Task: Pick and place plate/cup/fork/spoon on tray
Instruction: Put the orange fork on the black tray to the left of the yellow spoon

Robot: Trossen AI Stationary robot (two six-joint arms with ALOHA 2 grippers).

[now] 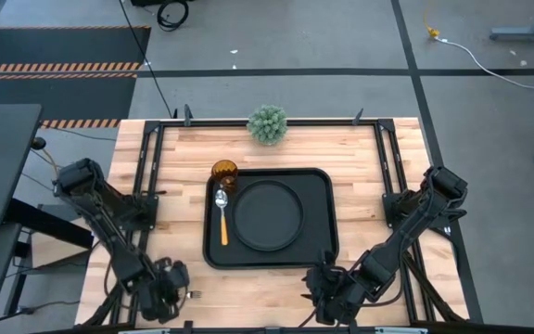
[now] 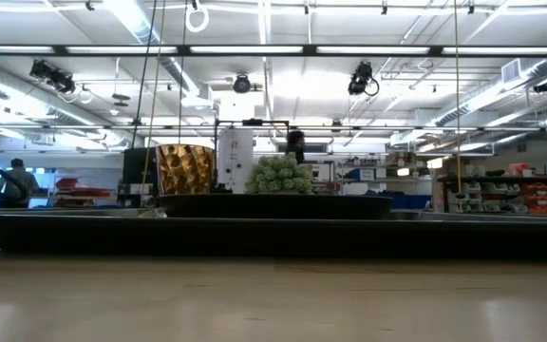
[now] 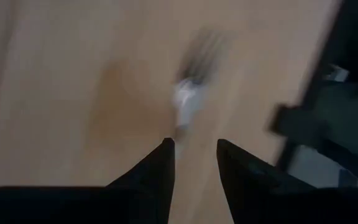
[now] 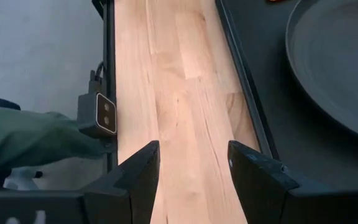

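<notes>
I find the left gripper point(image 1: 176, 295) left of the tray point(image 1: 321, 190), jaws part-open, empty over the fork point(image 3: 188, 93); cup point(image 1: 224, 172), spoon point(image 1: 222, 213), plate point(image 1: 268, 214) aboard. Next: close on fork. Right gripper point(image 4: 191, 165) waits, agape.

table point(image 1: 360, 158): pale wood, smooth | plate point(image 1: 267, 215): matte black | spoon point(image 1: 222, 199): shiny metal bowl

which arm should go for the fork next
Left. The plate, cup and spoon already sit on the tray; the fork lies blurred on bare wood just ahead of the open left gripper. The right gripper faces empty wood beside the tray.
</notes>
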